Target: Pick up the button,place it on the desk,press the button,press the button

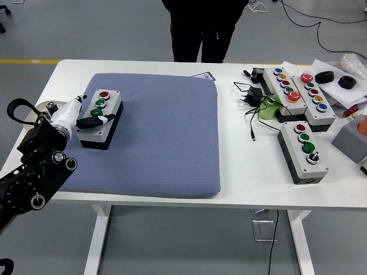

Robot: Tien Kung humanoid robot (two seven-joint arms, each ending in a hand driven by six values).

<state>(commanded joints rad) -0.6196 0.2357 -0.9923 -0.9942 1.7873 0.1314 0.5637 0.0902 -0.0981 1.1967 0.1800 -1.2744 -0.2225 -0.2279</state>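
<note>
A grey button box (102,114) with a black base lies on the left part of the blue mat (166,137). It has a red button (104,95) and two green buttons (100,103) in a row. My left hand (94,120) comes in from the lower left. Its black fingers (103,119) stretch across the box's top at the near end and hover above it by the lowest button. They do not grasp the box. My right arm is out of view.
Three more button boxes (287,89) (314,97) (304,150) lie on the table's right side with a black power adapter (252,94) and cables. A grey block (351,140) sits at the right edge. A person (200,28) stands at the far side.
</note>
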